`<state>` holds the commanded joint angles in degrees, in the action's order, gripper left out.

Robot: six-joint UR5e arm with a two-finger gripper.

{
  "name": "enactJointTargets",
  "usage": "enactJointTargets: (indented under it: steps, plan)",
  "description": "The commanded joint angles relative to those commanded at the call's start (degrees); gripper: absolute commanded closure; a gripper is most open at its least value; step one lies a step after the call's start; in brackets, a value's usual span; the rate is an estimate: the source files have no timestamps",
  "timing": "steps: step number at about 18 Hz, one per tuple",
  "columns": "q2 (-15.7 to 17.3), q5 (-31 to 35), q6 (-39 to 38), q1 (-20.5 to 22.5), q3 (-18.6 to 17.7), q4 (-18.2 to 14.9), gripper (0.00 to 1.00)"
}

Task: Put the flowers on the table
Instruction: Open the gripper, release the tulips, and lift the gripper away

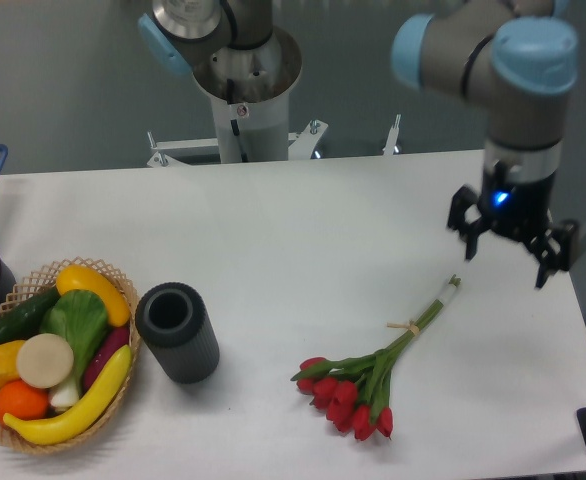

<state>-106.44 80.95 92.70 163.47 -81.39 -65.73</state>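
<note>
Ten or so tulips, the flowers (pixel 373 375) lie light and floppy on the table (pixel 273 250) — I'd grip the tied stems — gripper (pixel 511 250) spread, holding nothing.

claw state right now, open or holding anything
Claw: open and empty, hanging above the table, apart from the flowers lying flat on it.
</note>
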Motion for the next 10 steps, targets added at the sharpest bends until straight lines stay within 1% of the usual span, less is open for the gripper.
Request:
enactJointTargets:
  steps: [3, 6, 10]
  plan:
    - [0.97, 0.00, 7.83, 4.82, -0.70, -3.43, 0.00]
    - [1.94, -0.17, 12.75, 6.86, -2.19, -3.44, 0.00]
    - [2.03, -0.70, 13.39, 7.30, -2.55, -3.35, 0.00]
